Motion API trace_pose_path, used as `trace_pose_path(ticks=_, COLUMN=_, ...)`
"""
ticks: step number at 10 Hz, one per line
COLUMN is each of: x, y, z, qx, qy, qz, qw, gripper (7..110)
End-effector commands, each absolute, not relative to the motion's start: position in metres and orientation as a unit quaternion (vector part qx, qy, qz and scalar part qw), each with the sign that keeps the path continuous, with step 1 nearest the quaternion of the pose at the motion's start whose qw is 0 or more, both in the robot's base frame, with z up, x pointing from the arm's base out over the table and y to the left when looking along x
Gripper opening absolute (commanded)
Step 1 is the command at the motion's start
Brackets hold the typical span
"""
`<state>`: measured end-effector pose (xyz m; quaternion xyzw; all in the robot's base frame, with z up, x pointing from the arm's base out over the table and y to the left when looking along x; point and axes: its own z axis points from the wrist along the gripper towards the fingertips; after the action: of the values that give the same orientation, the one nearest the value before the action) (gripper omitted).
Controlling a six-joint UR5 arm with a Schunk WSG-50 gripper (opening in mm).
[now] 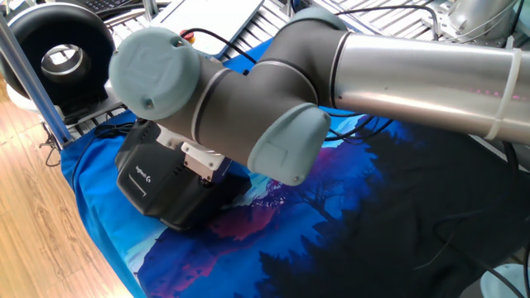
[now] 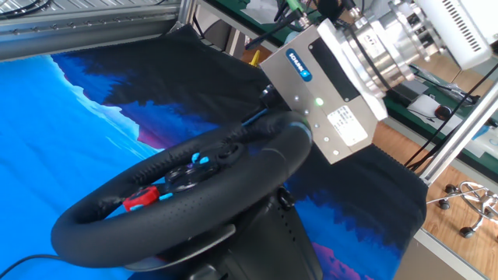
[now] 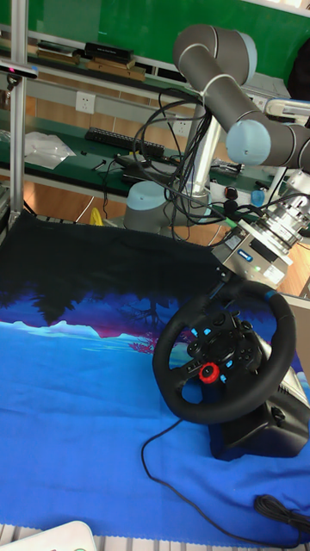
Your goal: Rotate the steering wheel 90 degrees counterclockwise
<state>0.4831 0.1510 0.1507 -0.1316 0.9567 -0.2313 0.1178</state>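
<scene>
The steering wheel [image 2: 187, 214] is a black rim with a blue stripe [image 2: 302, 131], a red hub button [image 2: 141, 200] and cyan buttons. It stands tilted on its bulky black base [image 1: 153, 186]. My gripper [image 2: 272, 117] has a silver body and is shut on the rim's top right, beside the stripe, with the fingers mostly hidden behind the rim. In the tall view the steering wheel [image 3: 170, 362] faces the camera, and the gripper [image 3: 231, 288] holds its upper edge left of the blue stripe [image 3: 272, 298]. In one fixed view the arm hides the rim.
A black ring-shaped device with a white centre [image 1: 58, 45] sits behind an aluminium post [image 1: 33, 74] at the table's far corner. The wheel's cable [image 3: 185, 491] trails over the blue printed cloth [image 2: 70, 117]. A keyboard and cables lie on the shelf [image 3: 120, 138] behind.
</scene>
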Motion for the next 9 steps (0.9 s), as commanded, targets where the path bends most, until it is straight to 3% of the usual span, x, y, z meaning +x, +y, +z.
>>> trace_pose_path(ticks=1, x=0.484, y=0.151, z=0.148, qx=-0.137, qy=0.958, qz=-0.225, qw=0.117, gripper=7)
trace_pose_path(ticks=5, x=0.463, y=0.166, z=0.153, qx=-0.139, qy=0.966, qz=-0.204, qw=0.075, gripper=7)
trace_pose_path(ticks=8, x=0.467, y=0.179, z=0.163, qx=-0.19, qy=0.962, qz=-0.184, qw=0.073, gripper=7)
trace_pose_path(ticks=9, x=0.472, y=0.179, z=0.167, qx=-0.209, qy=0.957, qz=-0.184, qw=0.077, gripper=22)
